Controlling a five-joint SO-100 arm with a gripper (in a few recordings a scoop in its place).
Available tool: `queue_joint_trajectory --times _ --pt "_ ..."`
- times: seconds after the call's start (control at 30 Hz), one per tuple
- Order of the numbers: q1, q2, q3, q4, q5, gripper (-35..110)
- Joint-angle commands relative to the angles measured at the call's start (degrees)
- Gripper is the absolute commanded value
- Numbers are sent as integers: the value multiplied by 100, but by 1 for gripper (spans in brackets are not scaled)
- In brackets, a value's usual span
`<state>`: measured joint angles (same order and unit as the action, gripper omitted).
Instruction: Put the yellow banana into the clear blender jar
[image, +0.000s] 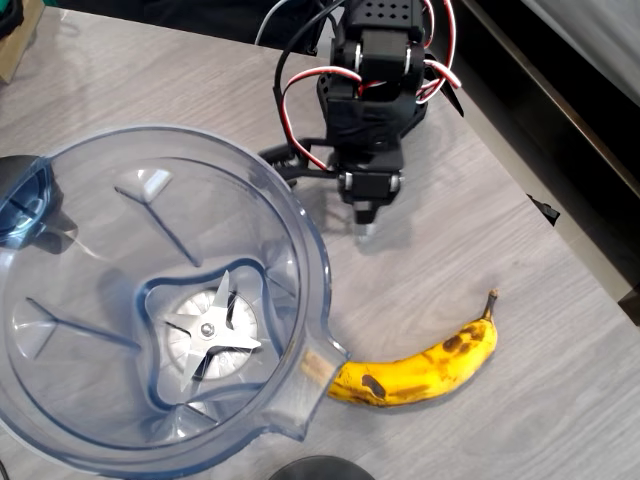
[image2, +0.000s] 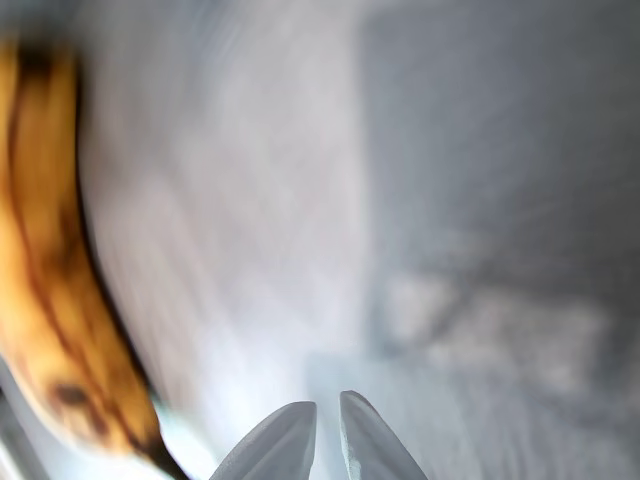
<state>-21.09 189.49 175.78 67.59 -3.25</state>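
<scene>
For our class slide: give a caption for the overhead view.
Gripper hovers above the table, banana lying beside the blender jar.

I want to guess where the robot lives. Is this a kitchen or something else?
Probably a workbench set up like a kitchen, not a real one. A blender jar and a banana sit on a plain wooden table, beside a robot arm with bare wires.

Beneath me: pale grey wood-grain laminate tabletop (image: 520, 170), evenly lit, soft shadows. Past its right edge: dark floor strip (image: 560, 110). Top-left corner: tan cardboard box edge (image: 20, 40).
</scene>
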Motion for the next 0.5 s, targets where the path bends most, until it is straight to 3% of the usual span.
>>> queue_joint_trajectory --times 0.0,0.13,0.3,0.47 --pt "-431 62 -650 -132 -220 0" --pt "-738 -1758 -2470 -132 -281 0" --pt "-1160 -4966 -5880 817 -202 0" --pt "-1178 -7093 -8200 1151 -88 0"
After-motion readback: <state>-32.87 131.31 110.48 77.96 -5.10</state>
